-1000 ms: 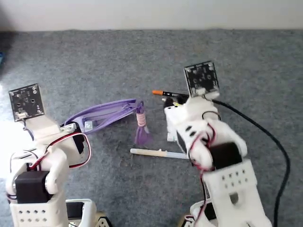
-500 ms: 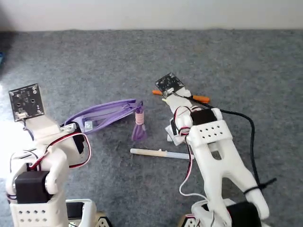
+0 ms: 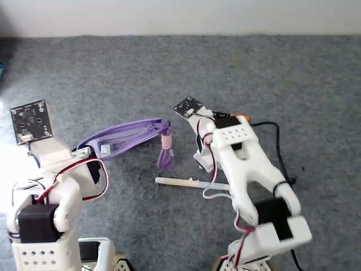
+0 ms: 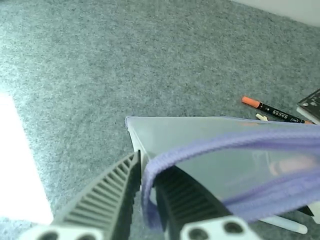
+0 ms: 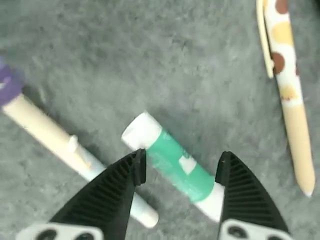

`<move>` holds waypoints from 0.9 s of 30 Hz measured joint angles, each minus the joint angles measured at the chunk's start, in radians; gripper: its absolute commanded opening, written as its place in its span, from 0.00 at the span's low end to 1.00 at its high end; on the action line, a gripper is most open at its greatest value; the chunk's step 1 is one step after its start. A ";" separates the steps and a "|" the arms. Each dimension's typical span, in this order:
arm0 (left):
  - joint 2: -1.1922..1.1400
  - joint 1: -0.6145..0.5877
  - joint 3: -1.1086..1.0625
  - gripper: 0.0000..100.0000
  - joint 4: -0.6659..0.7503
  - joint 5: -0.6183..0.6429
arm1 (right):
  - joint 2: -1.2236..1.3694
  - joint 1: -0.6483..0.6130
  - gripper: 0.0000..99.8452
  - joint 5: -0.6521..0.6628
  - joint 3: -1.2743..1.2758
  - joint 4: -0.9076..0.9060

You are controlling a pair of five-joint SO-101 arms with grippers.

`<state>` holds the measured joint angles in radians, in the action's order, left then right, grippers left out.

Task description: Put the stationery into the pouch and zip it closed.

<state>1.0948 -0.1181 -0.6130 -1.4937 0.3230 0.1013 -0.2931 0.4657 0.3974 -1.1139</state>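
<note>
The purple-edged translucent pouch [image 3: 127,135] lies slanted on the grey carpet, its tassel [image 3: 167,151] hanging off the far end. My left gripper [image 3: 89,152] is shut on the pouch's near corner [image 4: 150,150], with the zipper band between the fingers. My right gripper [image 5: 182,162] points down, open, its fingers straddling a green-and-white stick [image 5: 172,165] without touching it. A cream pen [image 5: 60,140] lies beside the stick; the same pen [image 3: 186,182] sits just in front of the right arm. A spotted pen [image 5: 287,95] lies on the other side. An orange-tipped marker [image 4: 270,111] rests farther back.
The right arm [image 3: 242,164] covers most of the marker and the stick from above. A bright white patch [image 3: 8,161] lies at the left edge by the left arm's base. Open carpet [image 3: 113,73] stretches behind the pouch.
The right arm has swung left and lowered its wrist over the items beside the pouch, now covering most of the orange marker. The left arm and the pouch have stayed put.
</note>
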 measured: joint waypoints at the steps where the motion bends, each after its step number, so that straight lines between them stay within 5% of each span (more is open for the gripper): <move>1: 0.000 0.000 0.000 0.01 0.000 0.000 | 0.028 0.000 0.24 0.000 -0.026 0.000; 27: 0.000 0.000 0.000 0.01 0.000 0.003 | 0.123 0.006 0.24 0.000 -0.141 -0.204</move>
<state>1.0948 -0.1181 -0.6130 -1.4937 0.3261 0.2240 -0.2869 0.4657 0.2562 -1.3180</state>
